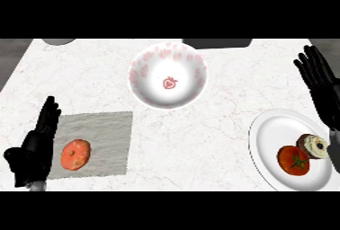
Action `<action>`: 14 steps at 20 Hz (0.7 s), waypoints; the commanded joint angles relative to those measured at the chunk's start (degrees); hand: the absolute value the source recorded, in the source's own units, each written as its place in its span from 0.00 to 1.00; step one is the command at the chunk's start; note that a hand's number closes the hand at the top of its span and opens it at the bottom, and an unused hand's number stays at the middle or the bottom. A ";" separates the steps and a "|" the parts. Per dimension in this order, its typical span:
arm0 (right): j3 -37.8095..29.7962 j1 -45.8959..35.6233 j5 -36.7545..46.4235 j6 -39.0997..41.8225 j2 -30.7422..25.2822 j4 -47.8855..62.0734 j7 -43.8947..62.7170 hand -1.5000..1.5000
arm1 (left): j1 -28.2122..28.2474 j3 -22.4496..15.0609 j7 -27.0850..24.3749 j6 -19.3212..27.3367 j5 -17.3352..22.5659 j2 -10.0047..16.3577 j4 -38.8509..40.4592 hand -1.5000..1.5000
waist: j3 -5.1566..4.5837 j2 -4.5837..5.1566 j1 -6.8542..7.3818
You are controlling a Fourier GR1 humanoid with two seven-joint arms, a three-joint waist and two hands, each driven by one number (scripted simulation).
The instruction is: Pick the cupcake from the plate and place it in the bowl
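Cupcake (pixel 313 146): on the plate, at its right side, with a pale frosted top and a dark spot in the middle; no hand touches it.
Plate (pixel 275 130): white and round, at the right of the counter, partly cut off by the view's lower right edge.
Tomato (pixel 294 160): red, also on the plate, just beside the cupcake on its lower left and seemingly touching it.
Bowl (pixel 189 92): white with pink marks round the wall and a red strawberry figure at the bottom; it stands at the far middle of the counter, well apart from the plate, with nothing inside.
Right hand (pixel 325 92): at the view's right edge, beyond the plate, fingers straight and spread, pointing away from the robot; it holds nothing.
Left hand (pixel 36 150): at the left, along the mat's left border, fingers straight and together, thumb out to the side; it holds nothing.
Mat (pixel 106 130): grey, square, flat on the counter at the left.
Orange round food (pixel 76 154): lies on the mat near the left hand (what kind it is, I cannot tell).
Counter (pixel 199 134): white marble with faint veins.
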 commanded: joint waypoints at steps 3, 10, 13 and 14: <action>-3.99 10.69 3.38 -1.23 -6.49 -3.16 -2.37 1.00 | -2.26 -3.49 0.48 -5.84 4.85 -3.53 -1.91 0.50 | -1.72 0.06 -1.53; -13.36 21.91 10.38 -22.13 -6.07 1.62 -1.42 0.00 | -3.93 -5.68 2.82 -13.94 14.19 -6.71 -2.62 0.50 | -1.73 -0.07 -3.73; -9.81 32.57 12.81 -18.00 -5.34 -11.52 -9.36 0.00 | -5.27 -6.62 -0.39 -16.94 14.40 -8.69 2.82 0.50 | -1.76 0.08 -1.58; -7.49 31.67 16.57 -18.59 -6.65 -12.12 -8.84 0.00 | -7.65 -8.19 0.74 -16.33 13.37 -10.01 3.15 0.50 | -1.75 0.24 -1.05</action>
